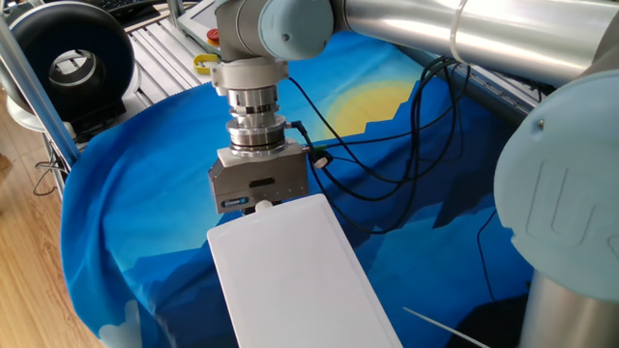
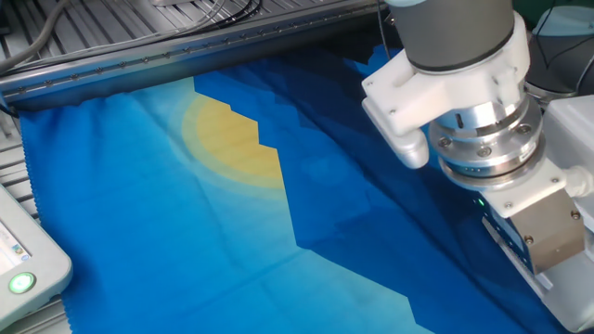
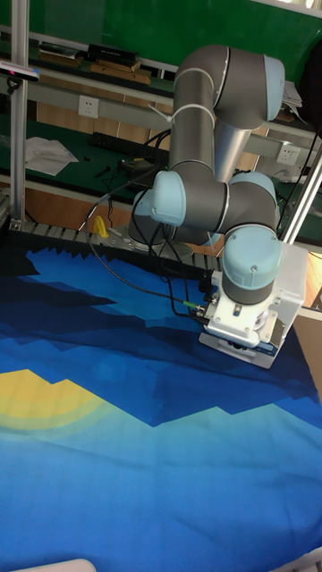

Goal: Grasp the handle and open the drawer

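Note:
The white rounded box point(image 1: 290, 280) that houses the drawer lies on the blue cloth, with its narrow front facing my gripper point(image 1: 259, 203). The gripper points slantwise down at that front edge. The handle point(image 1: 264, 206), a small white knob, peeks out right under the gripper's grey body. My fingers are hidden below the body and seem closed around the knob. The drawer front itself is hidden, and I see no gap between drawer and box. In the tall fixed view the gripper point(image 3: 234, 347) stands against the box point(image 3: 293, 295).
Black cables point(image 1: 387, 145) trail from the wrist across the cloth. A yellow object point(image 1: 204, 65) and a red button point(image 1: 214, 37) sit at the back. A black reel point(image 1: 68, 63) stands at the far left, and a pendant with a green light point(image 2: 20, 278) lies at the cloth's edge.

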`<state>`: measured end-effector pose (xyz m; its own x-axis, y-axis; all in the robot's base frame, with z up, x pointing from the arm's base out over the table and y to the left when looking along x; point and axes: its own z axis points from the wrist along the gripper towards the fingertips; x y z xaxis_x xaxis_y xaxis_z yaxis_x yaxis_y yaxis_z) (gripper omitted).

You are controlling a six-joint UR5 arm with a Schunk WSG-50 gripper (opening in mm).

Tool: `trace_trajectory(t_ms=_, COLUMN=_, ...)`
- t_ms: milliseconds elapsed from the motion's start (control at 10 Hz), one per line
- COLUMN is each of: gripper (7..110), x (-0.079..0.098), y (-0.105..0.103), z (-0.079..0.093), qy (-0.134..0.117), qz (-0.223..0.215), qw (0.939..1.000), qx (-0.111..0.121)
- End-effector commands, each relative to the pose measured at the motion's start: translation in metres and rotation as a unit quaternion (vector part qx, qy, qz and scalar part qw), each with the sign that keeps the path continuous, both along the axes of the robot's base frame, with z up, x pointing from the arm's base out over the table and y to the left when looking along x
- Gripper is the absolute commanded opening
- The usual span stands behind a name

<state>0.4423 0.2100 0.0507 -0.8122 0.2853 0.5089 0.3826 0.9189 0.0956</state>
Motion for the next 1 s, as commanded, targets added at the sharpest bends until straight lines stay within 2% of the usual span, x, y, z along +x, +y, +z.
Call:
trace_trajectory(t_ms=0, gripper=7, x=0.002, y=0.005, z=0.007, qy=-0.003, qz=-0.004, qw=0.9999, qx=0.009)
trace_trajectory(t_ms=300, gripper=7, x=0.004, y=0.004, z=0.006, qy=-0.007, qz=0.001, qw=0.9999, qx=0.01)
trace_trajectory(t_ms=600, gripper=7, x=0.009, y=-0.005, z=-0.002, qy=-0.031, qz=0.032, qw=0.999, qx=-0.002)
trace_trajectory(t_ms=900, gripper=7, x=0.012, y=-0.003, z=-0.005, qy=-0.043, qz=0.047, qw=0.9979, qx=-0.006)
